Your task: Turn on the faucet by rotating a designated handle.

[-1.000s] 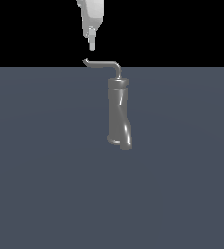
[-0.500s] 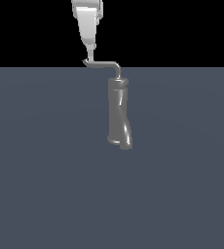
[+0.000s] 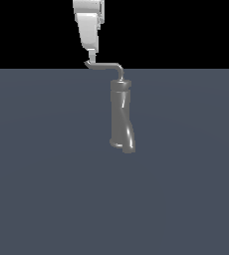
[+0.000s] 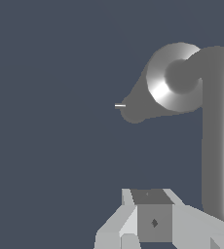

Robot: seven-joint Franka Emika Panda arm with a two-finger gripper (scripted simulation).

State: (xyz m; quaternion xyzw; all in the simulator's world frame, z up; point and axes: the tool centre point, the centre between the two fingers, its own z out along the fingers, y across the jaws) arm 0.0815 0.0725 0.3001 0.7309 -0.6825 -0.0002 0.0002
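Note:
The faucet [image 3: 121,117] is a tall, slightly twisted grey metal body standing on the floor in the middle of the exterior view. From its collar the handle [image 3: 106,65], a thin bent rod, runs toward the exterior view's left and ends in a small hooked tip. My gripper [image 3: 90,56] hangs straight down over that tip, shut with nothing between its fingers, its tip at or just above the hook. In the wrist view I look down on the faucet [image 4: 175,80], with the handle [image 4: 215,136] running alongside my gripper [image 4: 153,214].
A flat dark blue-grey floor [image 3: 47,189] spreads all around the faucet. Above its far edge there is only black background. No other objects show.
My gripper has come down from above and slightly toward the exterior view's left, reaching the handle's hooked tip. Faucet and handle look unmoved.

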